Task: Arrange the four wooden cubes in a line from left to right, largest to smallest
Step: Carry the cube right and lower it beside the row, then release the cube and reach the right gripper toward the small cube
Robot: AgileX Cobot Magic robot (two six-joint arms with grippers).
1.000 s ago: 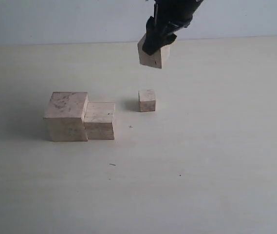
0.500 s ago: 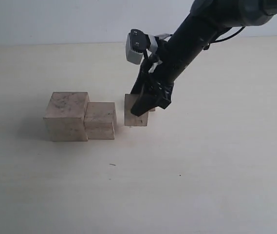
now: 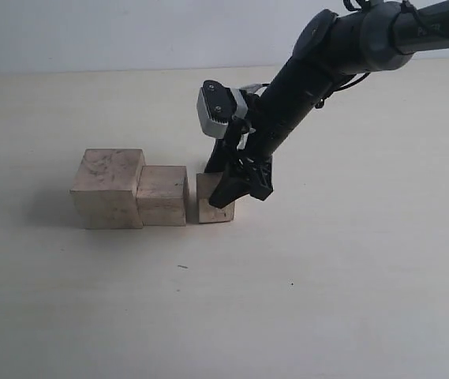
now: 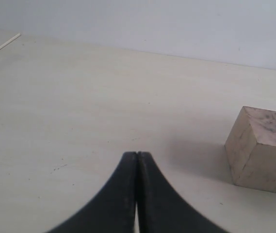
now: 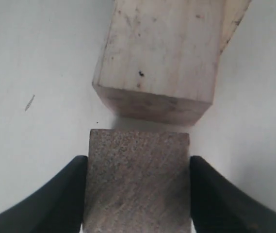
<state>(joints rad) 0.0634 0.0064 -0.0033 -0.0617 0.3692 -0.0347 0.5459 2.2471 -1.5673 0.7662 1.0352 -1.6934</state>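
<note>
Pale tabletop [image 3: 327, 300] carries the row: right gripper [image 3: 238, 188] is clamped on the third-largest cube [image 3: 208, 204], set just at 3 o'clock of the second cube [image 3: 162, 193], with a narrow gap between.

No legible text, labels, brands, numbers or signs appear on any surface in the views.

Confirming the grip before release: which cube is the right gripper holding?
The third cube, rightmost in the row, clamped by the right gripper; the largest cube and second cube stand free.
</note>
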